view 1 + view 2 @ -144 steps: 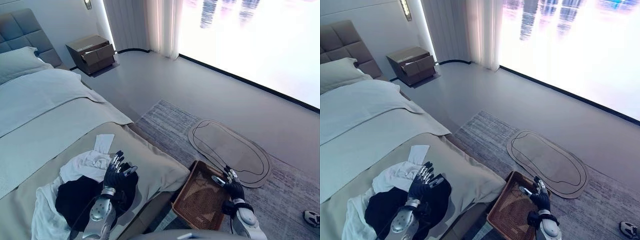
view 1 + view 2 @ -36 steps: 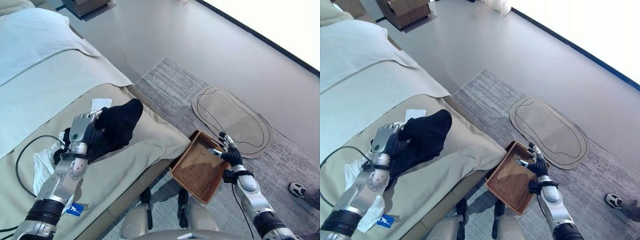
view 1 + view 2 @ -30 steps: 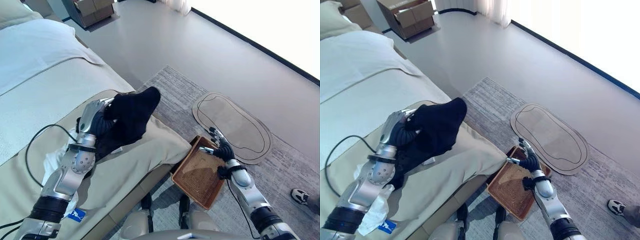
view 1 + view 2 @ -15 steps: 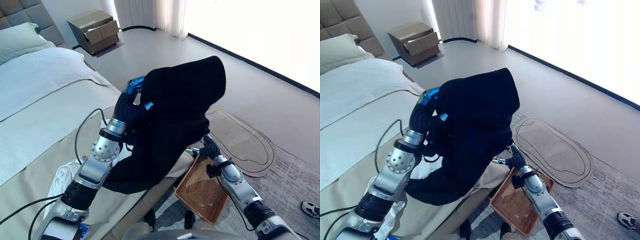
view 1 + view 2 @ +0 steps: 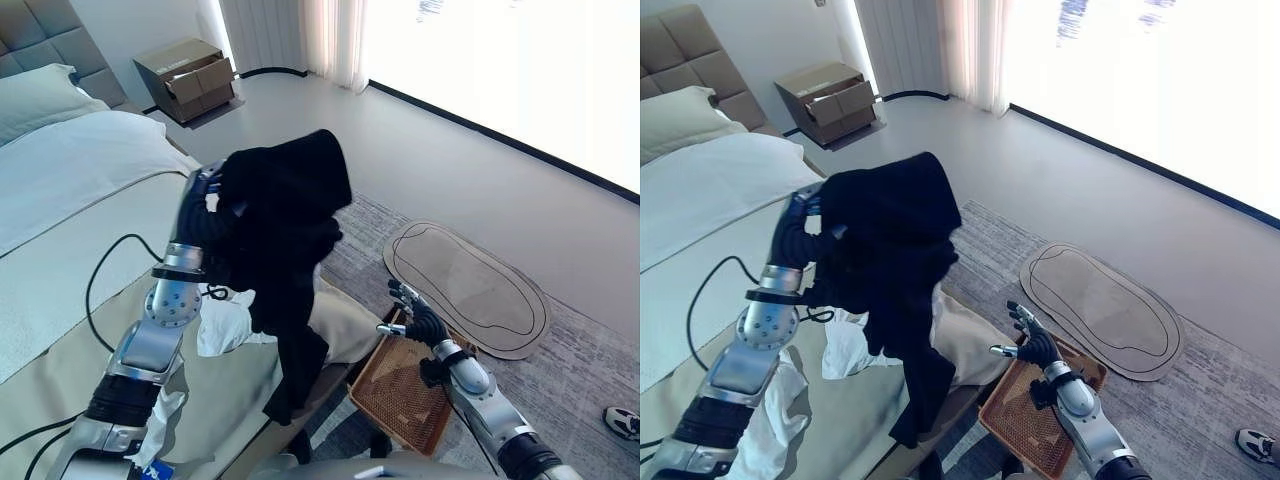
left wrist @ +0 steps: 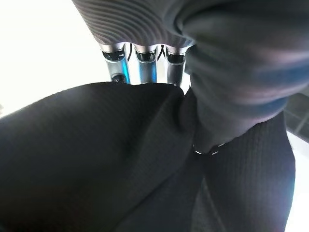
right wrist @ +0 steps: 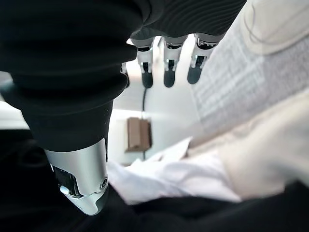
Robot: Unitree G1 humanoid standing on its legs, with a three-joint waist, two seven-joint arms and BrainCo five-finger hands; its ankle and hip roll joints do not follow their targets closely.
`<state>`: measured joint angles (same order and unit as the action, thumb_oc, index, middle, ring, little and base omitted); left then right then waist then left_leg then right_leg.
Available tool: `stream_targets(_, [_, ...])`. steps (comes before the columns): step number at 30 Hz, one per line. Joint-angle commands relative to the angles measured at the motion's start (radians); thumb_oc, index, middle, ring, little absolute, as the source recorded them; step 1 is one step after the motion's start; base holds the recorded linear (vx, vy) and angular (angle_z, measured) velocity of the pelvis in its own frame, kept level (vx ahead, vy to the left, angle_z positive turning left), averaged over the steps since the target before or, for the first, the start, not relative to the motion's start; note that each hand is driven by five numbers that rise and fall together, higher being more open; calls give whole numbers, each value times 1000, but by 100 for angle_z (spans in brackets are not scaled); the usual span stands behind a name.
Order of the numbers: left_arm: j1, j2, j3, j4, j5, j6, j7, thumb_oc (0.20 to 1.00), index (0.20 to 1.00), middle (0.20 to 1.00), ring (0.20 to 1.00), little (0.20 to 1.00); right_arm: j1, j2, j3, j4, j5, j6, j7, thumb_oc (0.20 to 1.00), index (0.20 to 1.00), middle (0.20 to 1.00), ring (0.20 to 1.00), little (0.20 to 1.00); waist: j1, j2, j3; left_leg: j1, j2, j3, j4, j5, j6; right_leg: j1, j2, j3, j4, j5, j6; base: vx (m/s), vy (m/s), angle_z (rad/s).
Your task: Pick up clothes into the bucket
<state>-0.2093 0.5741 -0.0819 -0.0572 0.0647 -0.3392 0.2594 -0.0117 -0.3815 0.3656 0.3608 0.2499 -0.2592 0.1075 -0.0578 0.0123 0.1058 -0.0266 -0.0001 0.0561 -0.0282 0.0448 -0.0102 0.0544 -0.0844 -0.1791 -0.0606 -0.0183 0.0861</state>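
The robot's left hand (image 5: 203, 213), in the upper-left middle of the left eye view, is raised above the bed with its fingers curled round a black knitted garment (image 5: 285, 240); the left wrist view shows the dark cloth (image 6: 120, 159) bunched tight against the finger bases. The garment hangs from the hand in a long drape, its lowest end reaching past the bed's edge at the lower middle of the frame, above the floor. Half a second ago the same cloth billowed higher and further to the right, ending just above the basket in the frame; now it has dropped and swung back toward the left, and the basket still shows clear of it.

The brown woven square basket (image 5: 405, 385) sits on the grey striped rug (image 5: 575, 365) at the lower right, just beside the bed's corner. The right hand (image 5: 418, 318) hovers over the basket's upper rim with fingers spread and relaxed, holding nothing, much as it did before; the right wrist view shows its straight fingers (image 7: 168, 63).

A crumpled white cloth (image 5: 228, 325) lies on the beige bedcover (image 5: 220, 400) below the left forearm, at the lower left. A beige oval mat (image 5: 465, 285) lies on the rug at the right middle, and a brown bedside cabinet (image 5: 187, 78) stands at the top left.
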Motion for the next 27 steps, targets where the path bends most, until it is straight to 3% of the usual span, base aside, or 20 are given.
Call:
stream_targets(1, [-127,30,38,-3,5,-75,26,200,200,200,200,200,-64,-13,66,-72,79,-10,136,1000,1000,1000,1000,1000,25,-61,-52,19,77,-12,9,-59,-52,-33,-140,-32,1,102,106,0,0,0])
stream_targets(6, [-174,34,1,5,7,-74,-3,200,200,200,200,200,-109,-25,125,-78,89,6,199,1000,1000,1000,1000,1000,32,-61,-61,23,77,-16,2,-58,-54,-25,-142,-41,-2,101,109,3,-2,1])
stream_targets(20, [-301,-69,-165,-119,-60,-43,-30,200,200,200,200,200,-205,137,167,-51,80,26,24,1000,1000,1000,1000,1000,27,-50,-72,35,71,-16,2,-63,-46,-14,-145,-44,-3,103,108,2,0,2])
stream_targets(27, [-358,-116,-234,-193,-136,-32,-59,200,200,200,200,200,-249,179,206,-42,85,43,-17,1000,1000,1000,1000,1000,27,-49,-70,34,71,-18,4,-62,-44,-12,-147,-45,-4,104,107,0,0,0])
